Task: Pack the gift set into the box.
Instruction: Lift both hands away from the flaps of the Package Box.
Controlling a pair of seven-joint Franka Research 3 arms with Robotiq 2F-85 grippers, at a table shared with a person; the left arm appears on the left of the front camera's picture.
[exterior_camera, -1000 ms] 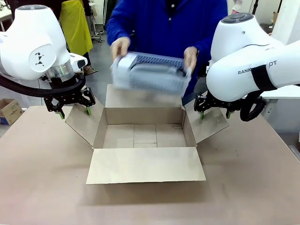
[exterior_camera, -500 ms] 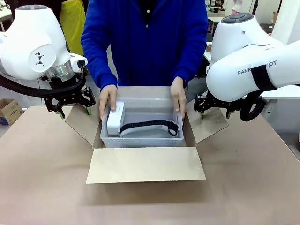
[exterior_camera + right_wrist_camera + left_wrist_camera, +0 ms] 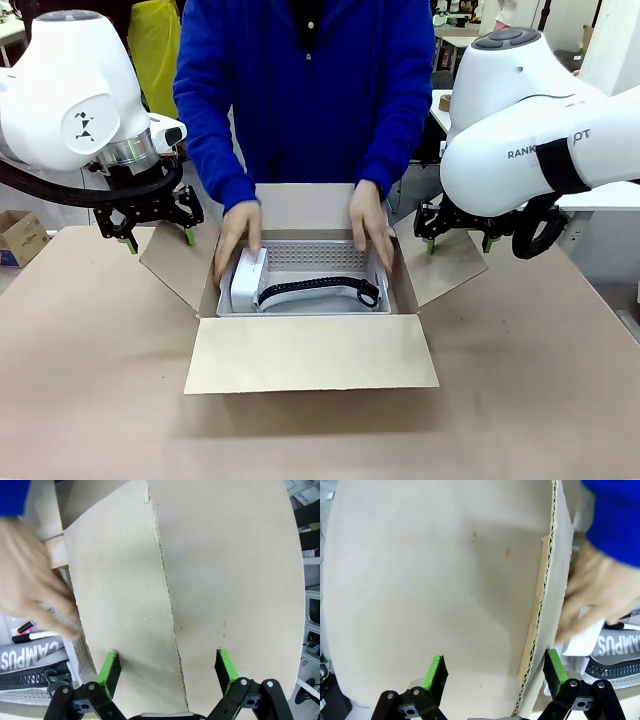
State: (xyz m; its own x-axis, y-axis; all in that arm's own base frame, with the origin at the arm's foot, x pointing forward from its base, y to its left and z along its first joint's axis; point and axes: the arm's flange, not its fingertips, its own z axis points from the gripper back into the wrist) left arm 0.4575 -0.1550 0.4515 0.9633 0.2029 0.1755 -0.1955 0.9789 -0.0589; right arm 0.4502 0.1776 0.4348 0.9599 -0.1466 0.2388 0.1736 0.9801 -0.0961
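The box stands open mid-table with all four flaps spread. Inside it rests the gift set, a grey perforated tray with a white case and a grey-white pencil case with a black zip. A person in blue has both hands on the tray's ends. My left gripper hovers open over the left flap, whose edge runs between its fingers. My right gripper hovers open over the right flap, empty. The pencil case shows at the box side of both wrist views.
The person stands close against the table's far edge behind the box. A small printed carton sits off the table at far left. Bare tabletop lies in front of and beside the box.
The person has lowered the gift set from above the box down into it, and their hands now rest at its ends. Neither arm has moved.
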